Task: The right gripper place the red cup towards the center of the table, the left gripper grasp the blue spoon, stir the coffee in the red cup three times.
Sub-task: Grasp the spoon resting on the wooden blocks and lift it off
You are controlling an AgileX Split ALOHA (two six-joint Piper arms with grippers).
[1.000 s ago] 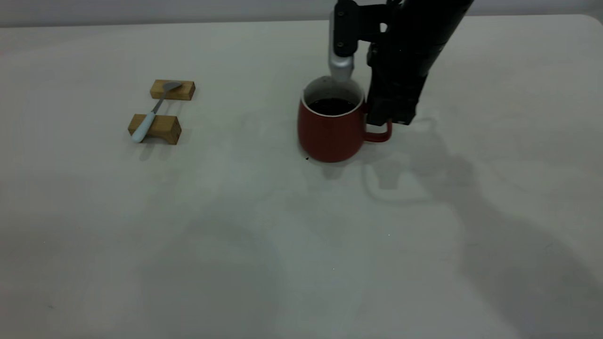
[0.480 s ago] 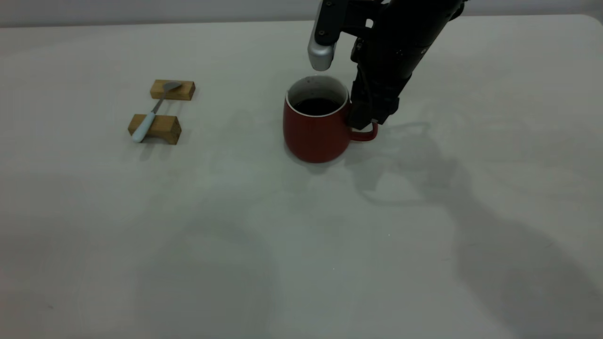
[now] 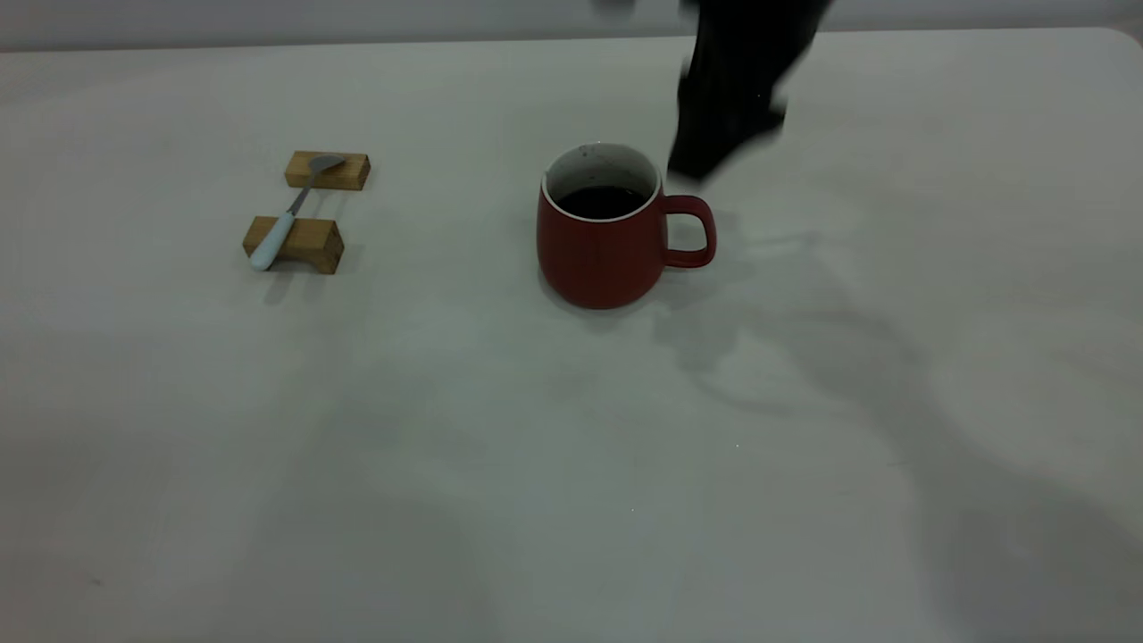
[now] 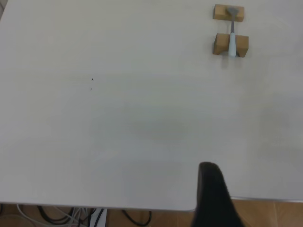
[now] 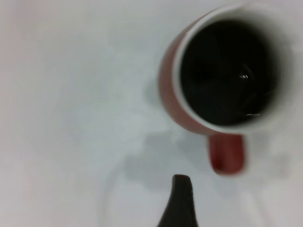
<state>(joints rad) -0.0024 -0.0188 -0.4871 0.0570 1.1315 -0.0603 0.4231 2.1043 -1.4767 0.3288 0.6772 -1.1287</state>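
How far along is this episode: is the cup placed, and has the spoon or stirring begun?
Placement looks done: the red cup stands alone near the middle of the table, coffee inside, and the right gripper is above and behind its handle, clear of it. The blue spoon lies untouched across two wooden blocks. The left gripper is far off. Grasping and three stirs remain.

Squat dark-red ceramic cup (image 3: 607, 241) with white interior stood upright near the middle of the pale grey-white table (image 3: 571, 464), handle free, dark coffee (image 3: 605, 201) inside, slim pale-blue-handled spoon (image 3: 290, 214) lay well apart.
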